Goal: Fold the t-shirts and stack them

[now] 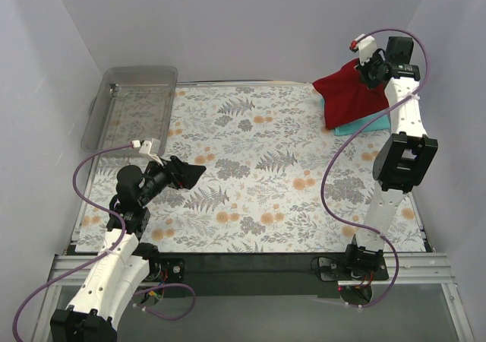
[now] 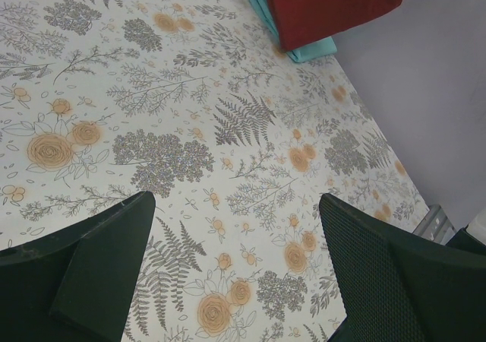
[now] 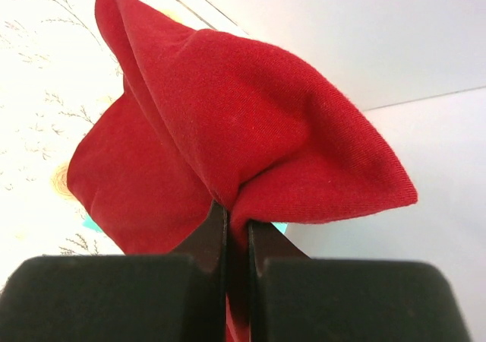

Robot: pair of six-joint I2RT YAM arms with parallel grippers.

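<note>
One flower-printed tabletop [image 1: 258, 175] carried a clear plastic tray [image 1: 140, 70] in its far left corner. In the far right corner, a dark red cloth t-shirt [image 1: 353, 95] hung over a folded teal t-shirt [image 1: 363, 125]. The right gripper [image 3: 237, 220] was clamped on a raised fold of the red shirt. The left gripper [image 2: 235, 199] hung over the near left, jaws wide apart, holding nothing.

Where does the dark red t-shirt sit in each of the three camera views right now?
Top external: the dark red t-shirt is at upper right, under the right gripper.
Left wrist: top edge, right of centre.
Right wrist: fills the middle, pinched between the shut fingers.
Shared landmark: the teal t-shirt peeking out beneath it, seen in all three views.
</note>
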